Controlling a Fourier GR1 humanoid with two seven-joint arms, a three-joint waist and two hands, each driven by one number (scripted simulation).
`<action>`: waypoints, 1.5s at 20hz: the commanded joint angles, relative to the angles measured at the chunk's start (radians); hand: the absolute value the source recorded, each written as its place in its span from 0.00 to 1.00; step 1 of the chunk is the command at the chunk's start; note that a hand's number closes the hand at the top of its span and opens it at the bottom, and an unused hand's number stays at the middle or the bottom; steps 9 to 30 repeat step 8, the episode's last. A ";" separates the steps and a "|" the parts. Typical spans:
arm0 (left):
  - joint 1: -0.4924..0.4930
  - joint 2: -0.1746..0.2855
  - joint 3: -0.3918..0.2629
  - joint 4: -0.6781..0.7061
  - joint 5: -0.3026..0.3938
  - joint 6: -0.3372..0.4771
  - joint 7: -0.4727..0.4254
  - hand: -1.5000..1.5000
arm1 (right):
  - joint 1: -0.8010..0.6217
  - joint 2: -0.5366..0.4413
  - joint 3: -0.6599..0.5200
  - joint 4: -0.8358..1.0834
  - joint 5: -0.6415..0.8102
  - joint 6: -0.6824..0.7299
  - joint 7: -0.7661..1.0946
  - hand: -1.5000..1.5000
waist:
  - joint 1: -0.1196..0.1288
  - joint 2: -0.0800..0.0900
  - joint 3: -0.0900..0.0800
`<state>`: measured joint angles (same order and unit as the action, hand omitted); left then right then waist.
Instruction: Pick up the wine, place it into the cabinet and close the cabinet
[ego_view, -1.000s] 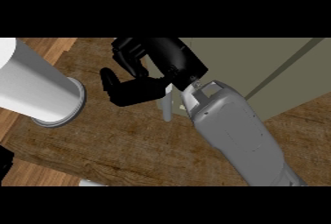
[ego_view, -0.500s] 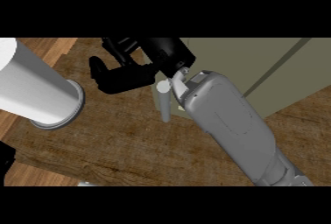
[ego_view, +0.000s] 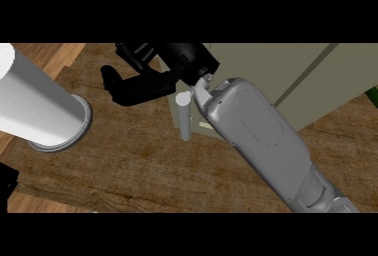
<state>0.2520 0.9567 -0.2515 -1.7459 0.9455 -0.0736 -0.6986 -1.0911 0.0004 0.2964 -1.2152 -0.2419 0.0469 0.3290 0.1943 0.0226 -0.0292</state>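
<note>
My right hand (ego_view: 151, 85) is near the top centre, at the end of the grey forearm (ego_view: 255, 135) that crosses the view from the lower right. Its fingers are relaxed and the thumb sticks out to the left, with nothing in it. Just below the wrist a pale grey bar handle (ego_view: 182, 117) stands against the beige cabinet door (ego_view: 295, 70). The hand hovers over the door's left edge, beside the handle. Part of the green wine bottle shows at the right edge. A bit of my left hand shows at the left edge.
A large white cylinder (ego_view: 33, 100) stands on a round base at the left of the wooden counter (ego_view: 148, 170).
My right hand and forearm have swung to the left and a little upward. The grey handle, earlier partly behind the wrist, now shows to the wrist's left.
</note>
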 joint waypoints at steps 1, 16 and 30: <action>0.006 0.004 0.003 -0.005 -0.006 0.007 0.001 1.00 | 0.027 -0.113 -0.120 0.178 0.013 -0.027 -0.032 1.00 | -0.032 0.061 0.026; 0.011 -0.013 -0.003 0.004 -0.010 0.011 -0.007 1.00 | 0.061 -0.124 -0.117 0.199 -0.002 0.022 -0.122 1.00 | -0.063 0.068 0.025; 0.011 -0.013 -0.003 0.004 -0.010 0.011 -0.007 1.00 | 0.061 -0.124 -0.117 0.199 -0.002 0.022 -0.122 1.00 | -0.063 0.068 0.025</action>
